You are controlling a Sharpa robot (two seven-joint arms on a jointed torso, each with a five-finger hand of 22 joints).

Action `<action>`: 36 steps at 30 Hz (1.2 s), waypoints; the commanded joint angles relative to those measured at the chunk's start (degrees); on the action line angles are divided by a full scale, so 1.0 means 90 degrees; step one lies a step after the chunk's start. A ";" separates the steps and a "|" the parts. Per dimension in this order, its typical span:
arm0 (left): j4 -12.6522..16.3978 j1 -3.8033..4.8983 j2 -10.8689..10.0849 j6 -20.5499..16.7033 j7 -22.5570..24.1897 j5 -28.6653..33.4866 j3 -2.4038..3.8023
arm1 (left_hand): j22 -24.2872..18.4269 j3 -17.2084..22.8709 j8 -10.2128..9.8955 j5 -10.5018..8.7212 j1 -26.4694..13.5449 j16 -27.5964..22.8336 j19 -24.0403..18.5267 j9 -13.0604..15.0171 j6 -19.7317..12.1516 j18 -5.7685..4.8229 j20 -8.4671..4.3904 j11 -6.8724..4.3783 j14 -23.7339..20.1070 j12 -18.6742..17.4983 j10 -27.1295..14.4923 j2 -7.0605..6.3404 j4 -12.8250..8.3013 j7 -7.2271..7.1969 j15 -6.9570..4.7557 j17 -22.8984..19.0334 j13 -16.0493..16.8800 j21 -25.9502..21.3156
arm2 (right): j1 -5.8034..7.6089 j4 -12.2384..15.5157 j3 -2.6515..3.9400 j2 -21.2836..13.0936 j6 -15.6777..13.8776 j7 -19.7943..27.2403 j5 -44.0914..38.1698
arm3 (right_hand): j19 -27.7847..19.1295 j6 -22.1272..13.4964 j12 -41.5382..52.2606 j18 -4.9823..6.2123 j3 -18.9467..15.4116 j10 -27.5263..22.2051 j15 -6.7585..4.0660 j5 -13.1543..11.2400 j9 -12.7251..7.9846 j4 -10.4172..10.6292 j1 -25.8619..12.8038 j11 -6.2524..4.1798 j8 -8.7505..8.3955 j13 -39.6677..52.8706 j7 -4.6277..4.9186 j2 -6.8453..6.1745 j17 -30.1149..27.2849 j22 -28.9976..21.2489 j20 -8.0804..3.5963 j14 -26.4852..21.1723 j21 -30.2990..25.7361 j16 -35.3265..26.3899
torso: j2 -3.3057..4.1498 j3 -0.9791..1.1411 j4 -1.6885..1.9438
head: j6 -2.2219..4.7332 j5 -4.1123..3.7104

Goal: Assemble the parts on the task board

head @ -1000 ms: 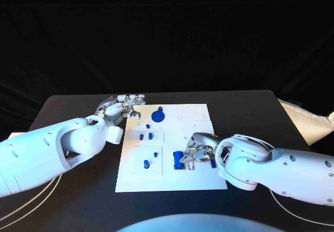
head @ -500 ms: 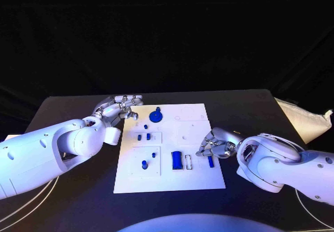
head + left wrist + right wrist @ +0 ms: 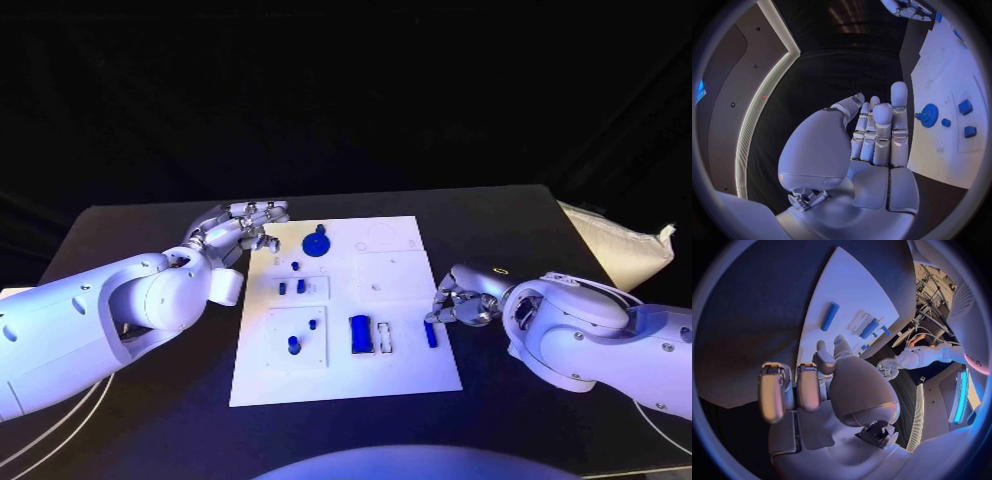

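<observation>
The white task board point(image 3: 404, 375) lies in the middle of the black table. On it are a blue gear point(image 3: 316, 241), two small blue pieces point(image 3: 291, 287), a blue block point(image 3: 361, 333) and a narrow blue bar point(image 3: 430, 334). My right hand point(image 3: 464, 298) hovers at the board's right edge, just beyond the bar, fingers curled in with nothing in them. The right wrist view shows that hand point(image 3: 817, 390) with the bar point(image 3: 829, 316) lying apart from it on the board point(image 3: 848, 290). My left hand point(image 3: 238, 225) sits by the board's far left corner, fingers straight and holding nothing point(image 3: 873, 145), near the gear point(image 3: 928, 115).
A white bag point(image 3: 620, 240) lies at the table's right edge. Pale cables point(image 3: 58, 420) run along the near left. Two more small blue pieces point(image 3: 293, 344) stand in the board's near left panel. An empty white slot point(image 3: 385, 336) is beside the block.
My right hand has drawn back rightward from the blue block to the board's right edge, and the blue bar now lies on the board. The left hand has stayed in place.
</observation>
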 commanded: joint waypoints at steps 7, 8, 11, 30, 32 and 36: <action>-0.0005 -0.0029 0.0011 0.0124 0.0032 -0.0024 0.0004 | -0.0006 -0.0040 0.0033 0.0039 0.0011 -0.0006 -0.0010 -0.0005 -0.0048 0.0091 0.0024 -0.0016 -0.0046 0.0044 -0.0046 0.0058 -0.0005 -0.0013 -0.0004 -0.0006 0.0008 -0.0023 | -0.0100 -0.0092 -0.0014 0.0121 0.0735 -0.0294 -0.0690 | 0.0184 0.0114 0.0565 -0.0070 -0.0130 0.0257 0.0017 -0.0065 0.0014 0.0214 -0.0249 -0.0006 -0.0069 0.0467 -0.0001 -0.0186 0.0423 0.0859 0.0023 0.0436 0.0165 0.0303 | 0.0005 -0.0001 -0.0001 | -0.0008 -0.0021; -0.0005 -0.0031 0.0011 0.0123 0.0032 -0.0024 0.0004 | -0.0006 -0.0040 0.0033 0.0039 0.0011 -0.0006 -0.0010 -0.0005 -0.0048 0.0091 0.0024 -0.0016 -0.0046 0.0044 -0.0046 0.0058 -0.0005 -0.0013 -0.0004 -0.0006 0.0008 -0.0023 | -0.0104 -0.0095 -0.0014 0.0135 0.0760 -0.0300 -0.0694 | 0.0186 0.0119 0.0570 -0.0071 -0.0136 0.0258 0.0018 -0.0063 0.0015 0.0229 -0.0261 -0.0006 -0.0071 0.0473 -0.0002 -0.0190 0.0426 0.0863 0.0024 0.0436 0.0168 0.0306 | 0.0005 -0.0001 -0.0001 | -0.0008 -0.0021; -0.0006 -0.0037 0.0012 0.0128 0.0031 -0.0024 0.0004 | -0.0008 -0.0038 0.0036 0.0040 0.0019 -0.0006 -0.0010 -0.0005 -0.0048 0.0092 0.0024 -0.0016 -0.0048 0.0051 -0.0049 0.0063 -0.0010 -0.0014 -0.0004 -0.0010 0.0008 -0.0027 | -0.0115 -0.0090 -0.0015 0.0163 0.0850 -0.0315 -0.0693 | 0.0188 0.0129 0.0575 -0.0071 -0.0143 0.0258 0.0018 -0.0055 0.0019 0.0251 -0.0277 -0.0006 -0.0073 0.0481 -0.0004 -0.0194 0.0430 0.0866 0.0024 0.0436 0.0170 0.0308 | 0.0002 -0.0006 0.0008 | -0.0023 -0.0022; -0.0017 -0.0053 0.0003 0.0109 -0.0009 -0.0024 0.0005 | -0.0009 -0.0038 0.0036 0.0040 0.0019 -0.0006 -0.0010 -0.0005 -0.0048 0.0093 0.0024 -0.0016 -0.0048 0.0051 -0.0050 0.0064 -0.0010 -0.0014 -0.0004 -0.0010 0.0009 -0.0029 | -0.0165 -0.0078 -0.0015 0.0330 0.1199 -0.0344 -0.1054 | 0.0166 0.0226 0.0513 -0.0065 -0.0140 0.0214 -0.0004 0.0069 0.0070 0.0273 -0.0164 -0.0038 -0.0063 0.0471 -0.0043 -0.0281 0.0410 0.0850 0.0011 0.0419 0.0158 0.0288 | 0.0003 -0.0006 0.0007 | -0.0077 0.0044; -0.0018 -0.0054 0.0001 0.0113 -0.0011 -0.0024 0.0005 | -0.0015 -0.0037 0.0039 0.0040 0.0020 -0.0002 -0.0012 -0.0004 -0.0048 0.0094 0.0024 -0.0015 -0.0048 0.0058 -0.0053 0.0073 -0.0008 -0.0012 -0.0004 -0.0009 0.0009 -0.0039 | -0.0175 -0.0092 -0.0015 0.0355 0.1209 -0.0346 -0.1184 | 0.0154 0.0226 0.0488 -0.0061 -0.0144 0.0199 -0.0005 0.0011 0.0078 0.0264 -0.0134 -0.0037 -0.0068 0.0460 -0.0042 -0.0312 0.0395 0.0836 0.0009 0.0414 0.0148 0.0276 | 0.0002 -0.0006 0.0003 | -0.0072 0.0049; -0.0017 -0.0055 -0.0001 0.0118 -0.0015 -0.0024 0.0005 | -0.0015 -0.0037 0.0039 0.0040 0.0020 -0.0002 -0.0012 -0.0004 -0.0048 0.0094 0.0024 -0.0015 -0.0048 0.0058 -0.0053 0.0073 -0.0008 -0.0012 -0.0004 -0.0008 0.0009 -0.0039 | -0.0185 -0.0121 -0.0015 0.0390 0.1230 -0.0347 -0.1427 | 0.0140 0.0215 0.0449 -0.0057 -0.0140 0.0174 -0.0002 -0.0052 0.0087 0.0240 -0.0077 -0.0034 -0.0081 0.0442 -0.0035 -0.0350 0.0371 0.0821 0.0008 0.0406 0.0136 0.0256 | 0.0002 -0.0006 0.0000 | -0.0072 0.0062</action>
